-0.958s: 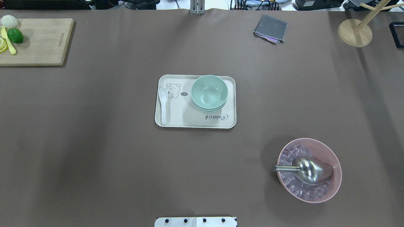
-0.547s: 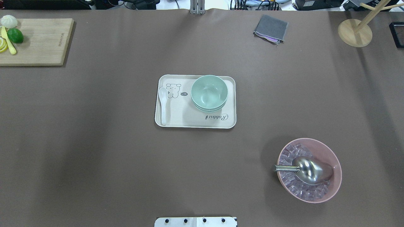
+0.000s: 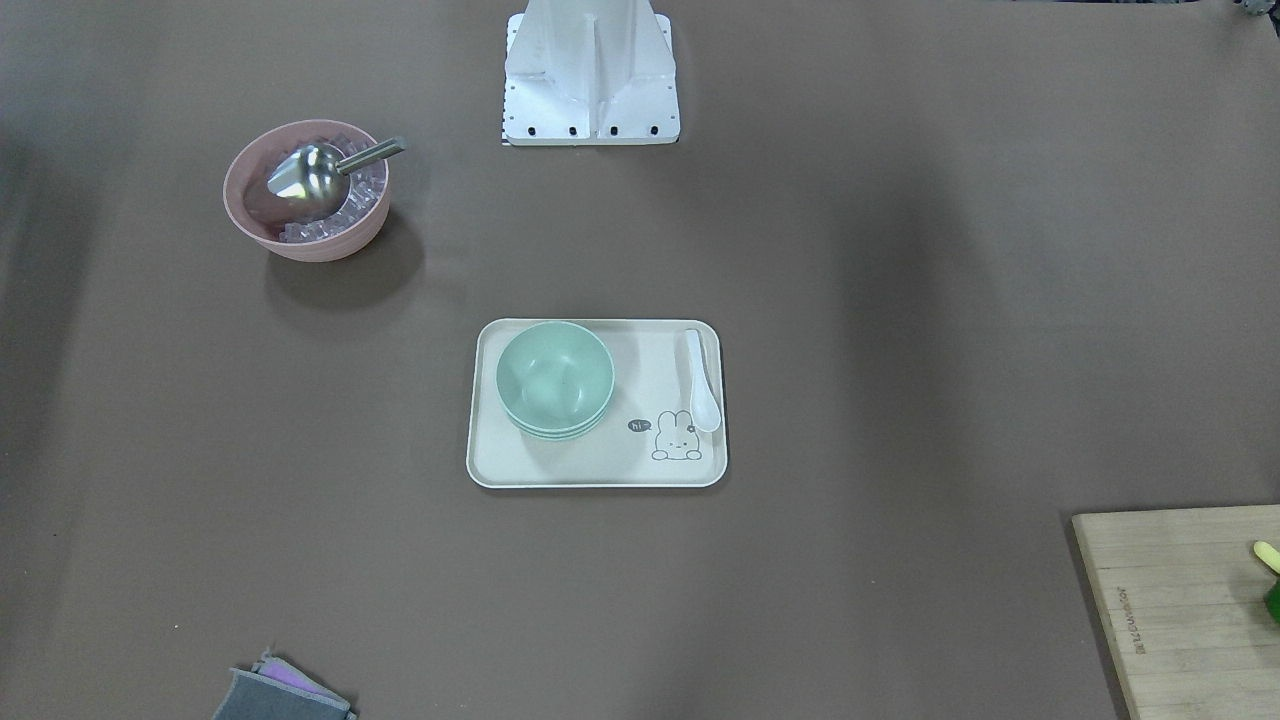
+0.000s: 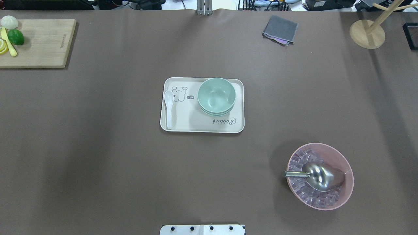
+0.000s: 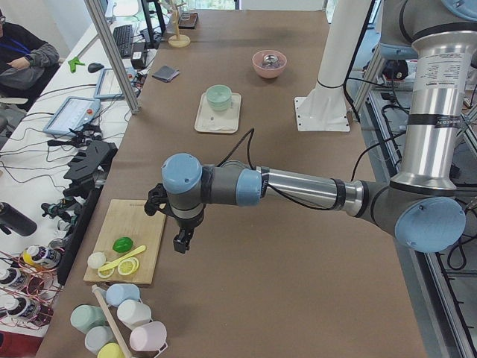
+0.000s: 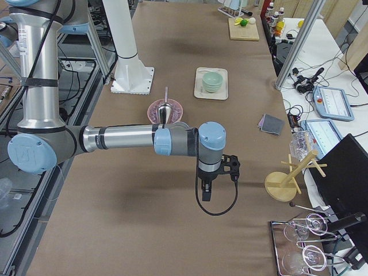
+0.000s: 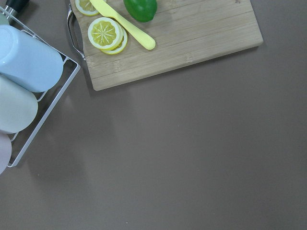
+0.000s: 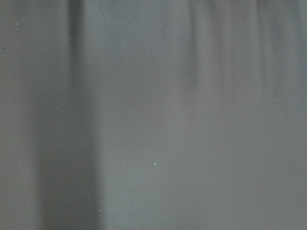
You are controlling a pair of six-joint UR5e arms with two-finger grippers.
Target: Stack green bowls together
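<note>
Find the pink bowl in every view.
Front-facing: pink bowl upper left.
Overhead: pink bowl lower right.
Exterior left: pink bowl top centre, right of the tray.
Exterior right: pink bowl left of centre, below the tray.
Left wrist: not in it.
Right wrist: not in it.
Landmark: the tray with the green bowls, in all four exterior views.

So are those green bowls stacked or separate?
Stacked: the green bowls sit nested upright on the tray, with layered rims showing beneath the top one.
</note>
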